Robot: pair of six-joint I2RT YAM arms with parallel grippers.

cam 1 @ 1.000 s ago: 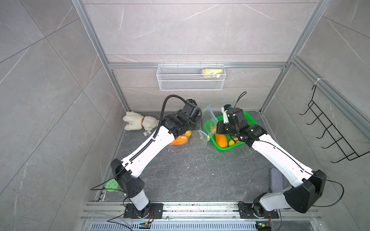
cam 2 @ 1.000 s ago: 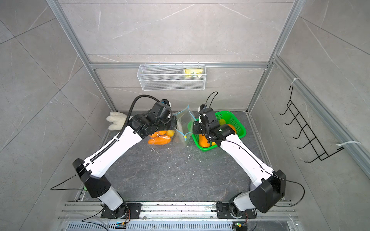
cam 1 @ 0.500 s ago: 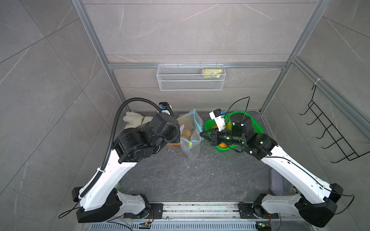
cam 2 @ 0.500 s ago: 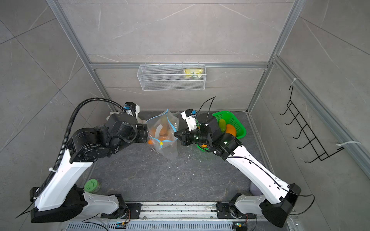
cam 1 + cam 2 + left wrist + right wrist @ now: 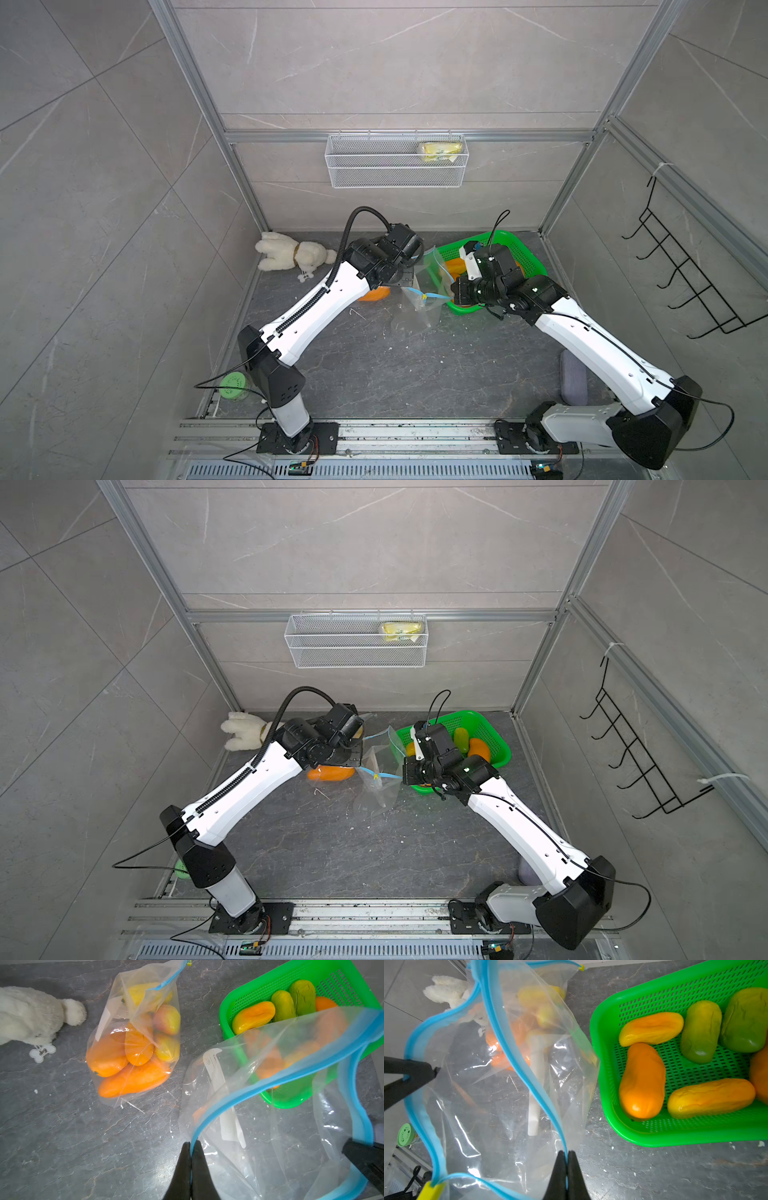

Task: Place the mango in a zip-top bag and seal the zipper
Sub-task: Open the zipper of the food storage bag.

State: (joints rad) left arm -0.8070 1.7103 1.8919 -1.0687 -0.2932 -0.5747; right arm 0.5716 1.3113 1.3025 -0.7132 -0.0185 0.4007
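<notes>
A clear zip-top bag with a blue zipper rim hangs mouth-open between both arms, its bottom on the floor. It holds only a white label strip. My left gripper is shut on one side of the rim. On the opposite side, my right gripper is shut on the rim too. The yellow slider sits at one end of the zipper. Several orange and green mangoes, one orange mango nearest, lie in the green basket beside the bag.
A second zip-top bag full of mangoes lies on the floor under my left arm. A white plush toy lies at the back left. A green lid sits by the left base, a purple pad by the right arm. A wire shelf hangs on the back wall.
A second ago both arms held the bag a little higher; now they have lowered it slightly. Both grippers stayed shut on the rim.
</notes>
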